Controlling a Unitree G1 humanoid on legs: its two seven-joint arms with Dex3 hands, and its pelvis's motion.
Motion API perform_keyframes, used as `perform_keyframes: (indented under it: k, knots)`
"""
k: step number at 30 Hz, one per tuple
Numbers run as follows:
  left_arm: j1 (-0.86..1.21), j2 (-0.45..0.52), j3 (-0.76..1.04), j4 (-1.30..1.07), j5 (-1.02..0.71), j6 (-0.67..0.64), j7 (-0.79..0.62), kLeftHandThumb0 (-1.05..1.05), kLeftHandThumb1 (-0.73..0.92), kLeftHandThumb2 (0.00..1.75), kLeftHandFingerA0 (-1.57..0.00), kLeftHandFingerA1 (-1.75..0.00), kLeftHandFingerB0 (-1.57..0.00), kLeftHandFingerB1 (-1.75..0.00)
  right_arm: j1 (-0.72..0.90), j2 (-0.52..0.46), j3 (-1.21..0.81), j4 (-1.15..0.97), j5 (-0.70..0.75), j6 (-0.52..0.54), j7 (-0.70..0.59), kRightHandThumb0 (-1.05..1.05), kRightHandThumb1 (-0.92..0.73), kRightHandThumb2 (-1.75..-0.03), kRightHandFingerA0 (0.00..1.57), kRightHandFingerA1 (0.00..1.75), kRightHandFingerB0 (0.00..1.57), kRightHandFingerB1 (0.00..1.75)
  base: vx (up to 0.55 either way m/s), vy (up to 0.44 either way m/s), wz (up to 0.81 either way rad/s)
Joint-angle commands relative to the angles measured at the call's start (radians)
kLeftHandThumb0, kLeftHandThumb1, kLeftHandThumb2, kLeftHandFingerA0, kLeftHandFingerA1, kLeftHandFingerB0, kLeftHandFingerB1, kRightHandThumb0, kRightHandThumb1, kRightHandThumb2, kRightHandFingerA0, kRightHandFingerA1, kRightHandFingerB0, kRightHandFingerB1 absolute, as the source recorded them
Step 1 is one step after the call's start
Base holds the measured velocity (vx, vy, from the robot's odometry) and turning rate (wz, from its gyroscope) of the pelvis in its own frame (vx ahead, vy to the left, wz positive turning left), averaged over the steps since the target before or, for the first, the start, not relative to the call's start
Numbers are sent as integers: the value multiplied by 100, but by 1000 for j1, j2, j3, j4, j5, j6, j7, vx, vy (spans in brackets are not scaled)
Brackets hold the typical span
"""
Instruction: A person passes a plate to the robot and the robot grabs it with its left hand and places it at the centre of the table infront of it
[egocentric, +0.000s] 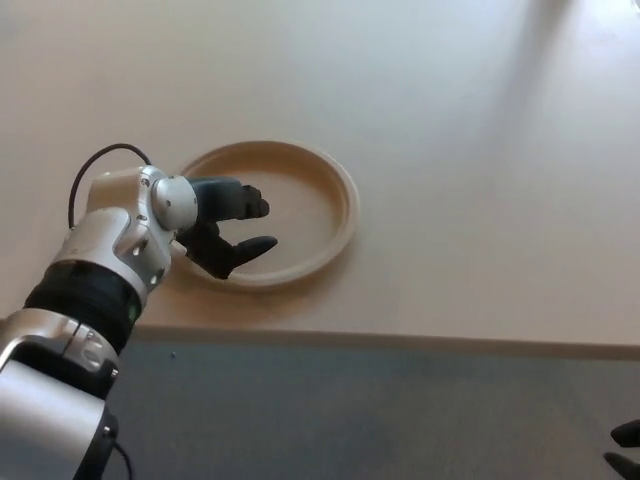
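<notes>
A beige round plate (346, 205) lies flat on the light table (480, 140), left of the middle and close to the front edge. My left hand (222, 226) hovers over the plate's left part, coming in from the lower left. It is open: two fingers (246, 199) point right above the plate's floor, and the thumb (252, 247) is spread apart from them over the near rim. Nothing is held between them. The hand hides the plate's left rim. A black bit of my right hand (626, 448) shows at the bottom right corner.
The table's front edge (400, 338) runs across the picture below the plate, with grey floor (380, 420) beneath it. A black cable (90, 175) loops off my left wrist.
</notes>
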Motion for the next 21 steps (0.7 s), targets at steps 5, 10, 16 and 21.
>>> perform_keyframes:
  k: [5, 10, 16, 21]
  knots:
    - [220, 90, 47, -512, -86, 67, -85, -95, 82, 125, -1, -27, 0, -9, -7, -22, -14, 2, 12, 10, 26, -75, -67, -60, 28, 63, 21, 48, 0, 0, 0]
    - [482, 153, 166, -1089, -21, 40, -1, -97, 92, 130, -5, -23, -5, -11, 5, -18, -4, 1, 3, 1, 29, -72, -69, -60, 28, 63, 22, 48, 0, 0, 0]
    - [759, 153, 354, -1567, -103, -43, -45, -84, 80, 122, -5, -45, -5, -27, 9, -24, -19, 3, 19, 5, 45, -71, -69, -61, 27, 62, 21, 47, 0, 0, 0]
    - [1033, 137, 444, -1812, -138, -169, -37, -96, 92, 86, -22, -36, -8, -26, 17, -20, -16, 10, 16, 14, 38, -71, -68, -59, 32, 66, 20, 48, 0, 0, 0]
